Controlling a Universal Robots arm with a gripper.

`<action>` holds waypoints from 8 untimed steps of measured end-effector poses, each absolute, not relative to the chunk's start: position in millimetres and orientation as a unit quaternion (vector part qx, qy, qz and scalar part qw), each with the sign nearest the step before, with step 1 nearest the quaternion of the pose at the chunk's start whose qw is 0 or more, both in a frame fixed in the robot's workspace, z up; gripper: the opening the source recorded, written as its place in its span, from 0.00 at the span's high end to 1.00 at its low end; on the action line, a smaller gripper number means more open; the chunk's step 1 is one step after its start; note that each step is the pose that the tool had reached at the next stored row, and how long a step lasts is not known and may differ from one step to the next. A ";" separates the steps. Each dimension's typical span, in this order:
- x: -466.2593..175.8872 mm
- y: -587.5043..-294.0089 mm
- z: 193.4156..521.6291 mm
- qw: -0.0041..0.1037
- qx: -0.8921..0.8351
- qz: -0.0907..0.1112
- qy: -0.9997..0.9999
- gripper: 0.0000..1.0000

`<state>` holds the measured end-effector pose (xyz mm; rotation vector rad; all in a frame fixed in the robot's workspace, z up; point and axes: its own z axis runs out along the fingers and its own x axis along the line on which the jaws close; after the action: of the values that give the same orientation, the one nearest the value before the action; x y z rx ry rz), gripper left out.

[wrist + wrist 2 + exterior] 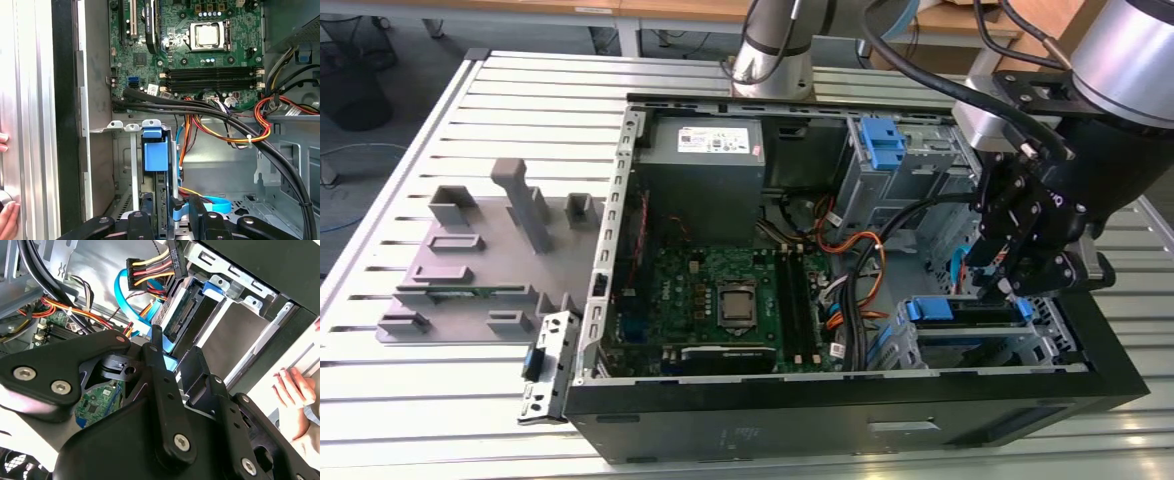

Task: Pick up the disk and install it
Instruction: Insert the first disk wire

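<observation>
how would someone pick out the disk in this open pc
Start at the open computer case, then go to the grey drive cage in its front corner on the exterior view's right, just under the gripper. The disk stands on edge in that cage, blue-framed, unlike the lone blue latch tab on the farther cage.

One computer case point(854, 412), one motherboard point(720, 300), one power-supply box point(704, 150), one gripper point(1014, 292), one disk point(182, 315)

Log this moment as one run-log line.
gripper: at the drive cage | disk: on edge inside the cage, blue frame visible | person's hand: on the table beside the case
</observation>
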<state>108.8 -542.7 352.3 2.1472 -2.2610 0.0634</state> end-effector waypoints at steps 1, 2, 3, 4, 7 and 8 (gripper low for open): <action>108.7 -542.6 352.3 0.011 0.688 0.020 -0.725 0.58; 108.7 -542.6 352.3 0.011 0.688 0.020 -0.725 0.58; 108.7 -542.6 352.3 0.011 0.688 0.020 -0.725 0.58; 108.7 -542.6 352.3 0.011 0.688 0.020 -0.725 0.58; 108.7 -542.6 352.2 0.011 0.688 0.020 -0.725 0.58; 108.7 -542.6 352.2 0.011 0.688 0.020 -0.725 0.58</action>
<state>108.7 -542.6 352.2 2.1470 -2.2610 0.0637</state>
